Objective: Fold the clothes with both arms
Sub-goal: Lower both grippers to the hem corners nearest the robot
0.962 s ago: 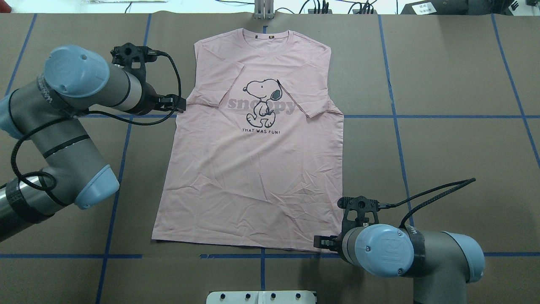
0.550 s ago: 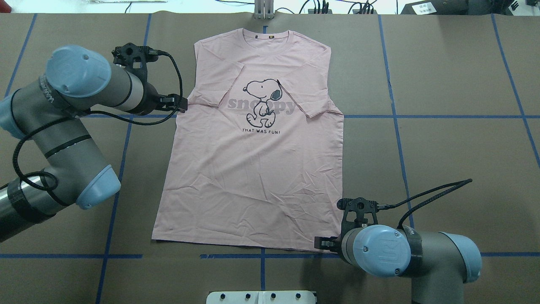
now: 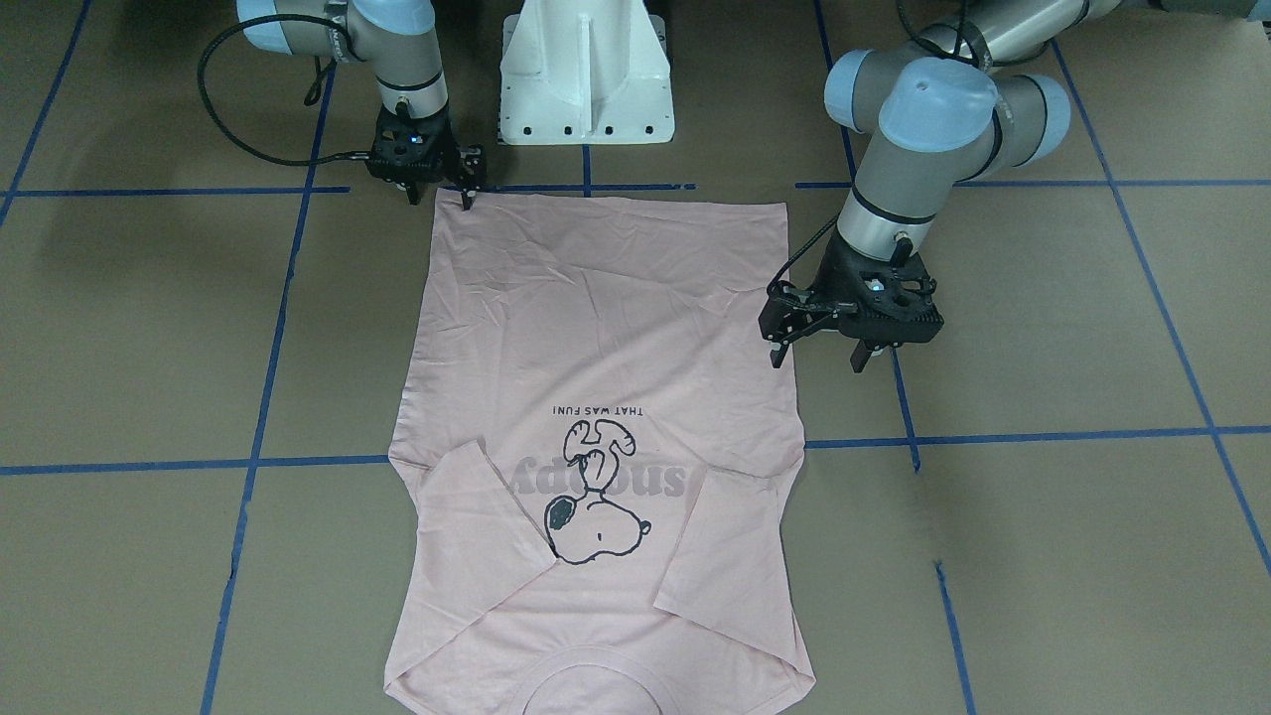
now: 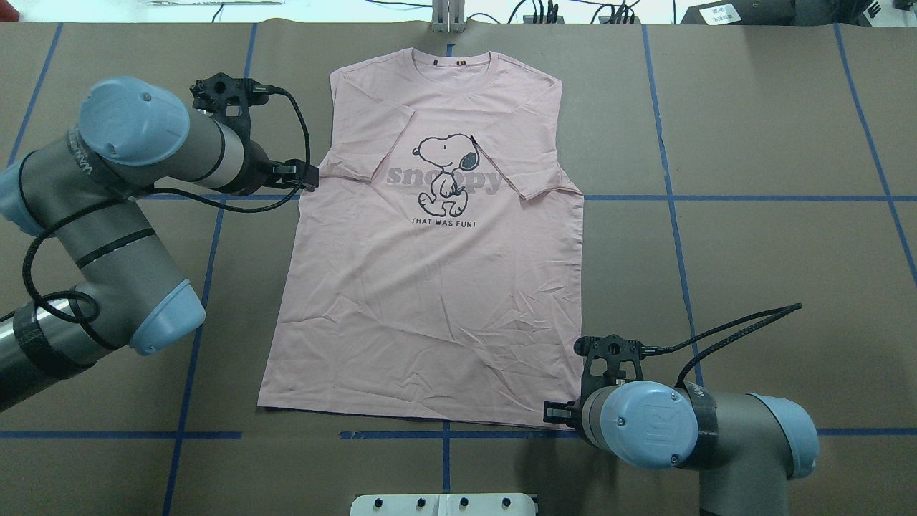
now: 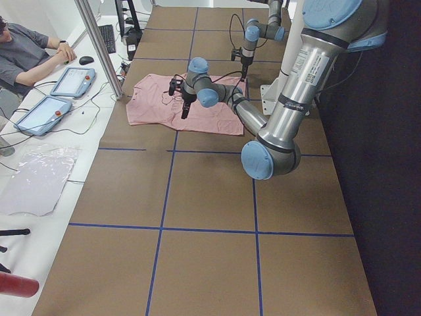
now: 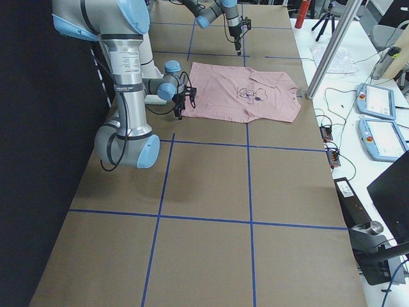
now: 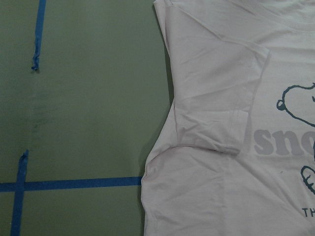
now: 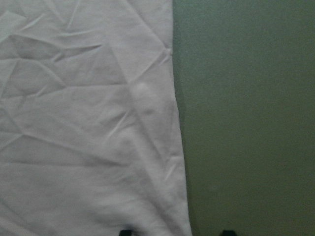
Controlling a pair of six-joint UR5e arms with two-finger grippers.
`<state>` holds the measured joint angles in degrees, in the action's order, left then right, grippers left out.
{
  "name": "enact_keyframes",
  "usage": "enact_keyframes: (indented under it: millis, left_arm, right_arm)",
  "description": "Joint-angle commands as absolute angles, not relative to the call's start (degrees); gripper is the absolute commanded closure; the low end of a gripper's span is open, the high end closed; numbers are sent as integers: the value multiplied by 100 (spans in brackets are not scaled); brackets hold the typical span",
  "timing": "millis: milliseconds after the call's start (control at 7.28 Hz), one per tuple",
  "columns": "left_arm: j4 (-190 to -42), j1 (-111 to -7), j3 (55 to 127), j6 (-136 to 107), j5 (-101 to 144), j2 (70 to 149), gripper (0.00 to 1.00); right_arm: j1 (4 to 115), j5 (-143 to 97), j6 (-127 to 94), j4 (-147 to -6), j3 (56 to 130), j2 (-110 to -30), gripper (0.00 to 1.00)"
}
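Note:
The pale pink T-shirt [image 4: 430, 301] lies flat on the brown table, print up, collar at the far side, both sleeves folded inward [image 7: 216, 98]. My left gripper [image 3: 819, 356] is open at the shirt's side edge, just below the folded sleeve; one finger stands over the fabric and the other over the table. My right gripper [image 3: 439, 199] is open at the near hem corner. In the right wrist view its two tips straddle the shirt's edge [image 8: 179, 147], close over the cloth. Nothing is held.
The white pedestal base [image 3: 586, 79] stands just behind the hem. Blue tape lines [image 4: 673, 197] cross the table. An aluminium post [image 4: 448, 18] rises past the collar. A person sits by two tablets [image 5: 56, 92] beyond the far edge.
My right gripper has begun to close at the shirt's corner. The left arm has barely moved, and the shirt lies as before.

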<state>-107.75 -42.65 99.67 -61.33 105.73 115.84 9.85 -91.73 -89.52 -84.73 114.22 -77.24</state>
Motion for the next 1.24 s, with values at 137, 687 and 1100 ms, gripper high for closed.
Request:
enact_keyframes:
  millis: [137, 687, 1100]
  left_arm:
    - [-10775, -4263, 9949, -6109, 10573, 11584, 0]
    - [-10775, -4271, 9940, -6117, 10573, 11575, 0]
    - [-10784, -4167, 9992, -6756, 10225, 11366, 0]
  right_arm:
    - [993, -9229, -8938, -8473, 11478, -7734, 100]
    - [1011, -9185, -8947, -8464, 11558, -7725, 100]
    - [993, -9106, -8947, -8464, 11890, -7690, 100]
